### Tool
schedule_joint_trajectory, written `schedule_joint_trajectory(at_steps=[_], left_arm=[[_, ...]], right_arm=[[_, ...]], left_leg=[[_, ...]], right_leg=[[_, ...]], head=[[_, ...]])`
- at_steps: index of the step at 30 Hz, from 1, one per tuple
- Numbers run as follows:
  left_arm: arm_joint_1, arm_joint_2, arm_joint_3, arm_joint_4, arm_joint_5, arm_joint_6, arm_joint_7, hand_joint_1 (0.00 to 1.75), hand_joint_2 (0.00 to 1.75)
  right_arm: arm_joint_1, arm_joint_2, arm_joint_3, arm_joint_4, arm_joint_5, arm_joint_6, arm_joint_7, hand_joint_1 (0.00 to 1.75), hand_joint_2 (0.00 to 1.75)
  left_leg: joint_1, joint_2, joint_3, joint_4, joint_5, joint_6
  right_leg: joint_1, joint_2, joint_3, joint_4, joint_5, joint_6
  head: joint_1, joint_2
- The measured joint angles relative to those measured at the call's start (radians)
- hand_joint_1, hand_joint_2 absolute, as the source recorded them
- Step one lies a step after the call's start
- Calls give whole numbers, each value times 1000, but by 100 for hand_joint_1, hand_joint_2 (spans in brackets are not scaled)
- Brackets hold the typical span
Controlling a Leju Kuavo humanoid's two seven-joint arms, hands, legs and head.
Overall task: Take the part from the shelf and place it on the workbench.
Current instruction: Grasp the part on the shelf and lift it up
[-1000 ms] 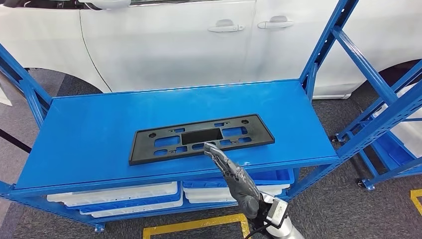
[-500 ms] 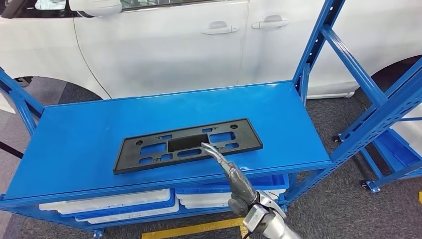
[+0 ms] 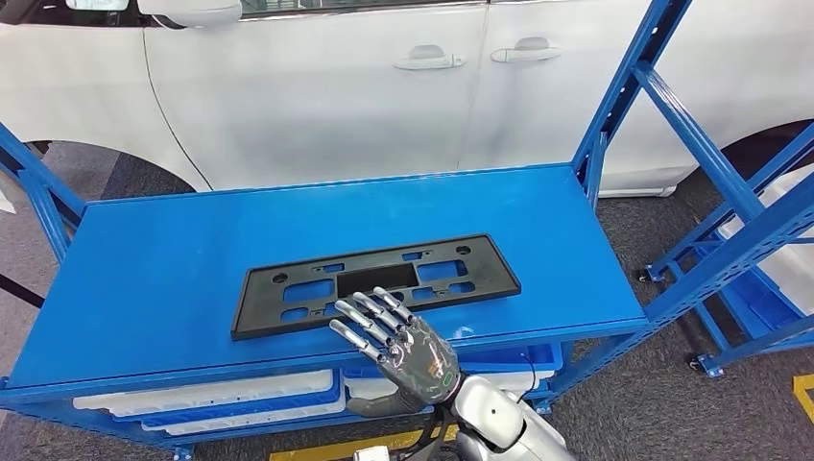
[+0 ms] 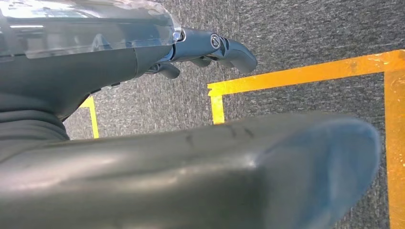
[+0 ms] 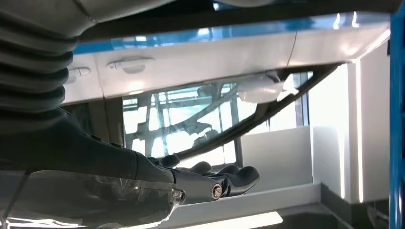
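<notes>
The part (image 3: 376, 280), a flat black plate with several cut-outs, lies on the blue shelf top (image 3: 192, 250) near its front edge. My right hand (image 3: 408, 351) hovers at that front edge with its back turned up and its fingers (image 3: 370, 312) spread, their tips over the plate's near rim. It holds nothing. In the right wrist view the right hand (image 5: 210, 183) faces the white car. My left hand (image 4: 210, 47) hangs over grey carpet with nothing in it, its fingers loosely extended.
A white car (image 3: 336, 86) stands close behind the shelf. Blue rack uprights (image 3: 691, 125) rise at the right, with another blue rack (image 3: 768, 288) beyond. White and blue bins (image 3: 221, 399) sit under the shelf top. Yellow tape (image 4: 305, 74) marks the carpet.
The right hand has rolled from edge-on to back side up, spread its fingers and drawn back toward the front edge. The camera shifted slightly; the plate stays where it was on the shelf.
</notes>
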Motion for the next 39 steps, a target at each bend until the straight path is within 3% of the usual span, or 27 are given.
schedule_joint_trajectory(at_steps=[1, 2, 4, 6, 7, 11, 13, 15, 16, 17, 18, 21, 23, 28, 29, 32, 33, 35, 37, 39], left_arm=[[0, 0, -1, 0, -1, 0, 0, 0, 0], [1, 0, -2, 0, -1, 0, 0, 0, 0], [1, -2, -4, 0, -3, -1, 1, 0, 0], [-1, -4, -6, 0, -4, -2, 2, 0, 0], [-1, -4, -7, 0, -4, -2, 1, 0, 0], [-3, -3, -9, 0, -9, -7, -3, 0, 0], [-4, -3, -10, 0, -12, -9, -4, 0, 0], [-3, -4, -10, 0, -13, -10, -4, 0, 0], [-2, -4, -10, 0, -13, -10, -3, 0, 0], [-1, -3, -10, 0, -13, -10, -3, 0, 0], [0, -3, -10, 0, -13, -10, -3, 0, 0], [-1, -3, -10, 0, -13, -11, -4, 0, 0], [-3, -3, -10, 0, -13, -12, -6, 0, 0], [-3, -2, -10, 0, -13, -13, -6, 0, 0], [-2, -2, -10, 0, -13, -14, -6, 0, 0], [0, -1, -9, 0, -13, -19, -6, 0, 0], [1, -1, -9, 0, -13, -20, -6, 0, 0], [1, -1, -9, 0, -14, -21, -6, 0, 0], [1, -1, -9, 0, -14, -21, -6, 0, 0], [1, -1, -9, 0, -14, -21, -6, 0, 0]], right_arm=[[-6, 1, 7, 19, 5, 0, 9, 0, 175], [-14, 4, 14, 38, 8, 1, 19, 0, 175], [-39, 14, 26, 73, 14, 1, 38, 0, 175], [-75, 28, 33, 106, 16, 1, 56, 0, 175], [-94, 36, 36, 123, 14, 2, 65, 0, 175], [-160, 72, 45, 180, 0, 8, 80, 0, 175], [-186, 93, 51, 201, -6, 16, 83, 0, 175], [-199, 110, 58, 221, -7, 23, 86, 0, 175], [-201, 117, 60, 229, -7, 26, 87, 0, 175], [-203, 123, 63, 237, -7, 30, 88, 0, 175], [-206, 130, 66, 244, -6, 35, 89, 0, 175], [-227, 152, 77, 265, -6, 50, 91, 0, 175], [-239, 161, 83, 277, -6, 56, 91, 0, 175], [-244, 164, 88, 288, -6, 58, 91, 0, 175], [-250, 166, 94, 301, -6, 60, 91, 0, 175], [-267, 169, 119, 366, -11, 75, 90, 0, 175], [-268, 168, 123, 381, -12, 77, 90, 0, 175], [-272, 168, 128, 395, -13, 76, 90, 0, 87], [-279, 169, 130, 404, -14, 76, 90, 0, 0], [-282, 169, 132, 413, -15, 76, 90, 0, 0]], left_leg=[[0, 0, 0, 1, -1, -1], [0, -1, 1, 2, -2, -2], [0, -2, 3, 7, -7, -7], [-3, -2, 2, 14, -13, -16], [-4, -2, 1, 16, -15, -22], [0, -1, -4, 27, -25, -47], [2, -1, -40, 107, -71, -56], [2, -1, -108, 243, -130, -60], [2, -1, -134, 291, -142, -61], [2, -1, -144, 304, -135, -61], [2, 0, -134, 275, -108, -59], [-1, -1, -40, 71, -10, -45], [-5, -1, -16, 19, 0, -37], [-8, -2, -18, 18, 1, -33], [-6, -2, -17, 14, 3, -26], [0, -1, -15, 4, 10, -6], [0, -2, -14, 5, 8, -6], [0, -3, -10, 7, 5, -10], [-4, -4, -9, 11, 0, -18], [-6, -4, -11, 12, -2, -29]], right_leg=[[-3, 0, -22, 37, -4, 3], [-6, 0, -26, 36, 11, 5], [-11, -2, 21, -76, 86, 5], [-10, -3, 75, -196, 133, -2], [-8, -3, 86, -223, 139, -7], [-5, -1, 88, -236, 140, -32], [-7, -3, 93, -242, 142, -43], [-4, -4, 93, -242, 141, -48], [-2, -4, 94, -241, 140, -49], [0, -4, 95, -241, 139, -50], [0, -3, 97, -241, 138, -50], [3, 0, 105, -240, 133, -44], [5, 1, 103, -239, 132, -38], [6, 0, 102, -240, 133, -32], [4, 0, 88, -209, 113, -25], [-2, -1, -27, 21, 16, -1], [-4, -1, -38, 37, 24, 0], [-4, -2, 26, -101, 99, -6], [0, -2, 80, -216, 141, -15], [5, -1, 88, -238, 142, -24]], head=[[0, 0], [0, 0], [0, 0], [0, 0], [0, 0], [0, 0], [0, 0], [0, 0], [0, 0], [0, 0], [0, 0], [0, 0], [0, 0], [0, 0], [0, 0], [0, 0], [0, 0], [0, 0], [0, 0], [0, 0]])
